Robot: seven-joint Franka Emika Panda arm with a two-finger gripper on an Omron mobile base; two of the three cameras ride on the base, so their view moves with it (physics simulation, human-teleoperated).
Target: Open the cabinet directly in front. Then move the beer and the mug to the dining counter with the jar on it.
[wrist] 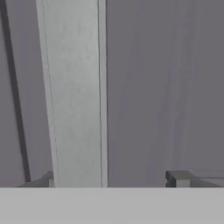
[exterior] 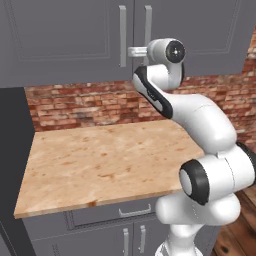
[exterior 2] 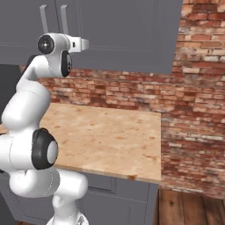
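- Silver bar handle (wrist: 74,94) looms closest in the hand view, running top to bottom just left of centre against the grey door; two dark fingertips (wrist: 178,178) stand at lower left and lower right, one on each side of the bar
- End effector (wrist: 111,181) is spread apart around the handle, not clamped on it; whether the pads touch the bar cannot be told
- White arm (exterior: 200,125) rises from the lower right of the left base view, its hand lifted to the cabinet (exterior: 65,40) at upper centre, level with the right-hand handle (exterior: 148,30)
- Both doors appear flush and unopened, so by this reading the opening step is barely begun
- Wood worktop (exterior: 105,160) below the cabinet, backed by brick wall (exterior 2: 193,110), lies at mid-frame
- Beer, mug, jar and dining counter are presumably elsewhere; both carries remain
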